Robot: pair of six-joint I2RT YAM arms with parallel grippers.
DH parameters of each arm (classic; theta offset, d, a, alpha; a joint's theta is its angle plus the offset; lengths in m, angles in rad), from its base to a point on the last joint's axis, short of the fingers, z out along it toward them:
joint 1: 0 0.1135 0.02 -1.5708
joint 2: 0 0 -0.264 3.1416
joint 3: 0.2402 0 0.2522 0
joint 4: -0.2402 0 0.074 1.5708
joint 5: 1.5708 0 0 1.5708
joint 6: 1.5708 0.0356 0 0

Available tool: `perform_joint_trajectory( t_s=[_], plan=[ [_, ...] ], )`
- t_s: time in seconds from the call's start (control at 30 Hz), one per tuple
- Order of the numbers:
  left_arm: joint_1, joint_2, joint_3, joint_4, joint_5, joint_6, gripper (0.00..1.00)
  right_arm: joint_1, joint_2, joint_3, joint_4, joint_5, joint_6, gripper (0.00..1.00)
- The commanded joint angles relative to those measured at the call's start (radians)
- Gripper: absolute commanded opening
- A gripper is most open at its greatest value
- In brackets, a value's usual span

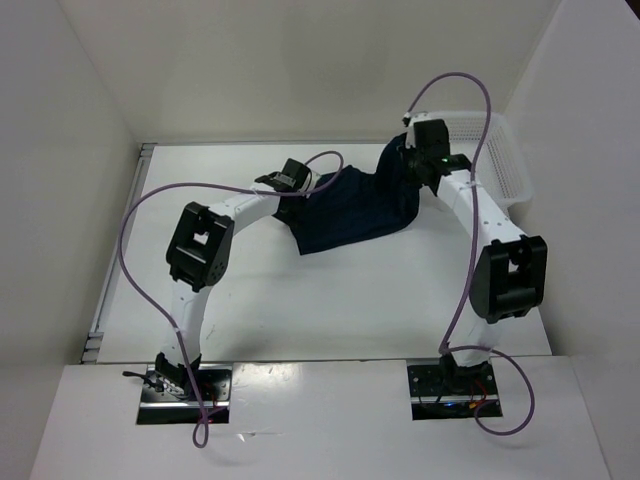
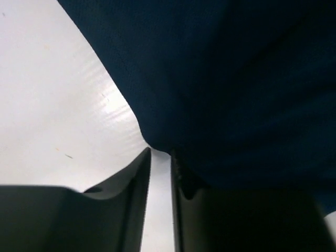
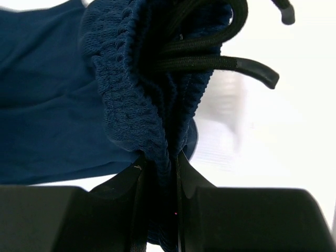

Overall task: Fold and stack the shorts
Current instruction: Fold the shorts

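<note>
Our right gripper [image 3: 157, 160] pinches the shorts' [image 1: 350, 210] waistband [image 3: 131, 94], left gripper [image 2: 160, 153] is closing at a hem [image 2: 165, 140], near the far edge; we judge spreading is in hand, and next they need laying flat.

No text, label, brand, number or sign can be read in any of the three views.
</note>
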Motion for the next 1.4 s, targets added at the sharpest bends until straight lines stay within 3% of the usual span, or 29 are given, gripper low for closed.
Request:
perform_joint_trajectory(
  t_s=[0.0, 0.07, 0.27, 0.47, 0.67, 0.9, 1.1, 1.33, 1.37],
  plan=[
    [0.008, 0.057, -0.007, -0.005, -0.039, 0.004, 0.26, 0.07, 0.005, 0.031, 0.042, 0.061, -0.016, 0.0],
    [0.008, 0.075, 0.015, 0.007, -0.039, 0.004, 0.16, 0.131, 0.014, 0.017, 0.032, 0.071, 0.009, 0.0],
    [0.008, 0.086, 0.055, -0.007, -0.004, 0.004, 0.11, 0.292, 0.121, 0.056, 0.032, 0.109, 0.061, 0.0],
    [0.037, 0.086, 0.055, -0.007, 0.045, 0.004, 0.01, 0.375, 0.202, 0.108, 0.032, 0.12, 0.15, 0.0],
    [0.077, 0.086, 0.064, -0.007, 0.106, 0.004, 0.0, 0.408, 0.288, 0.248, 0.032, 0.19, 0.236, 0.0],
    [0.088, 0.105, 0.082, -0.007, 0.138, 0.004, 0.0, 0.47, 0.363, 0.3, 0.014, 0.19, 0.317, 0.0],
    [0.106, 0.123, 0.093, 0.002, 0.171, 0.004, 0.0, 0.506, 0.374, 0.35, 0.039, 0.161, 0.317, 0.0],
    [0.115, 0.134, 0.112, 0.002, 0.181, 0.004, 0.0, 0.564, 0.462, 0.319, 0.103, 0.114, 0.194, 0.0],
    [0.125, 0.134, 0.112, 0.002, 0.181, 0.004, 0.0, 0.564, 0.462, 0.319, 0.114, 0.104, 0.176, 0.05]
  ],
)
